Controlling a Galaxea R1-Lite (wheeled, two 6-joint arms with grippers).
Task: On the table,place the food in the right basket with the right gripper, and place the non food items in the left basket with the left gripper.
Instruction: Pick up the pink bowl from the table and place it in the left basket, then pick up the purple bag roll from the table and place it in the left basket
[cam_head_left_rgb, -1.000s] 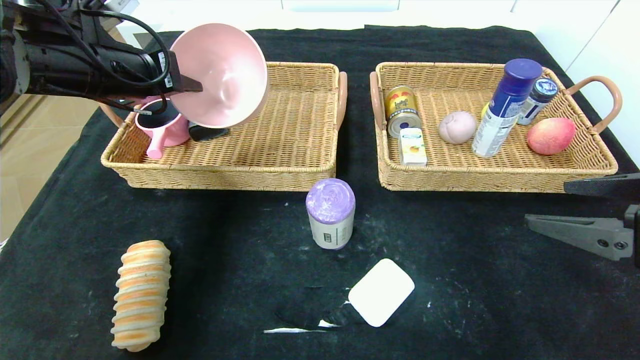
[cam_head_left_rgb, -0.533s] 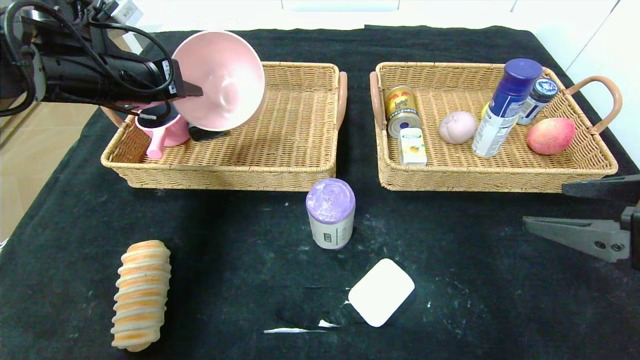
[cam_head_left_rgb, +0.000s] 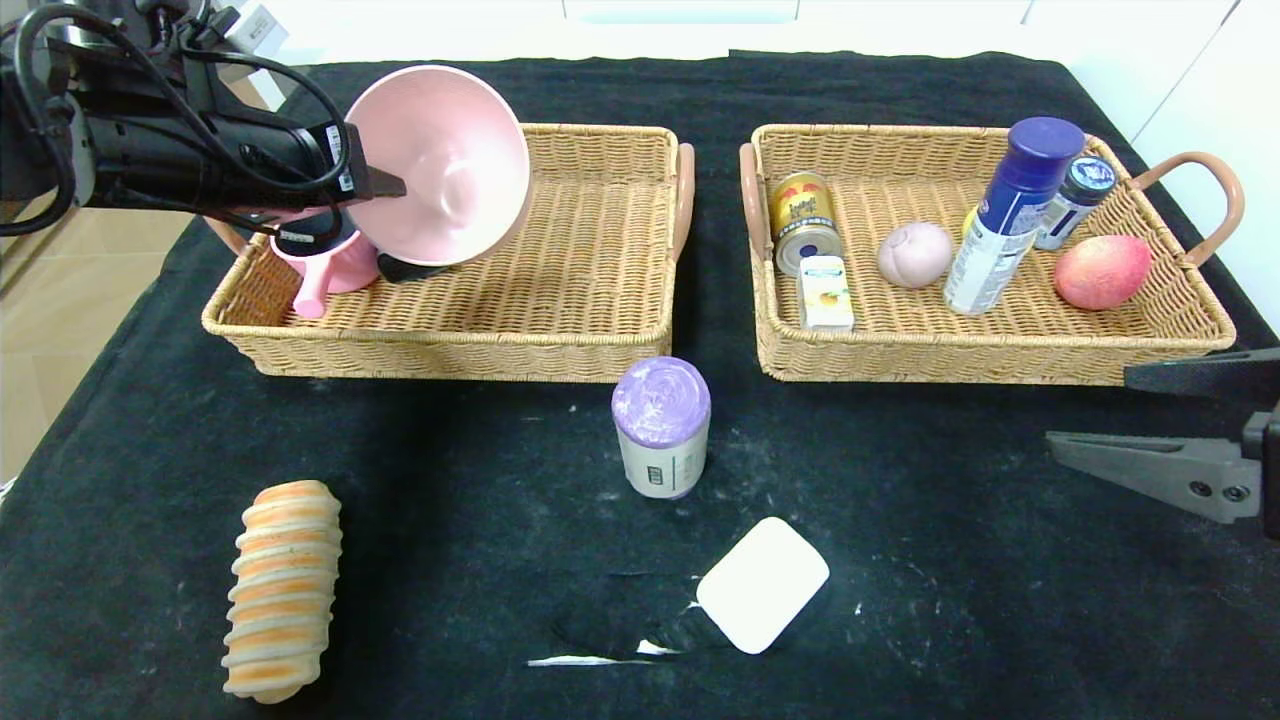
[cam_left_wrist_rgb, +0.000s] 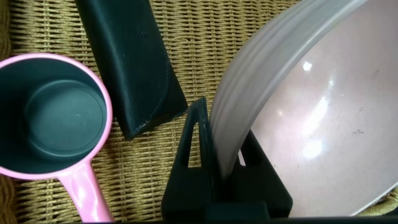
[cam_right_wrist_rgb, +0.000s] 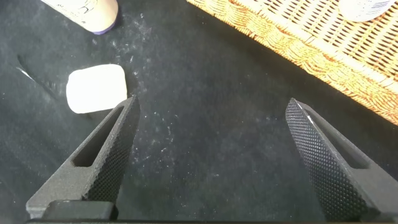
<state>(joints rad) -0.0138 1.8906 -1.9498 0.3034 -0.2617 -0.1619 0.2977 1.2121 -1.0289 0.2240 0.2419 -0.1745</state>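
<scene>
My left gripper (cam_head_left_rgb: 388, 186) is shut on the rim of a pink bowl (cam_head_left_rgb: 440, 165), holding it tilted over the back-left corner of the left basket (cam_head_left_rgb: 560, 340). The left wrist view shows my left gripper (cam_left_wrist_rgb: 224, 134) clamping the bowl's rim (cam_left_wrist_rgb: 249, 106). A pink cup (cam_head_left_rgb: 325, 255) and a black case (cam_head_left_rgb: 415, 266) lie in that basket under the bowl. A striped bread roll (cam_head_left_rgb: 282, 588), a purple-lidded container (cam_head_left_rgb: 661, 425) and a white pad (cam_head_left_rgb: 763, 584) lie on the table. My right gripper (cam_head_left_rgb: 1090, 410) is open and empty at the right edge, in front of the right basket (cam_head_left_rgb: 1000, 355).
The right basket holds a can (cam_head_left_rgb: 803, 220), a small box (cam_head_left_rgb: 826, 292), a round bun (cam_head_left_rgb: 914, 253), a blue-capped spray bottle (cam_head_left_rgb: 1010, 215), a jar (cam_head_left_rgb: 1075, 200) and a red fruit (cam_head_left_rgb: 1102, 271). The right wrist view shows my right gripper (cam_right_wrist_rgb: 211, 102) and the white pad (cam_right_wrist_rgb: 96, 88).
My left gripper has lowered the pink bowl slightly toward the left basket. The right gripper has barely moved.
</scene>
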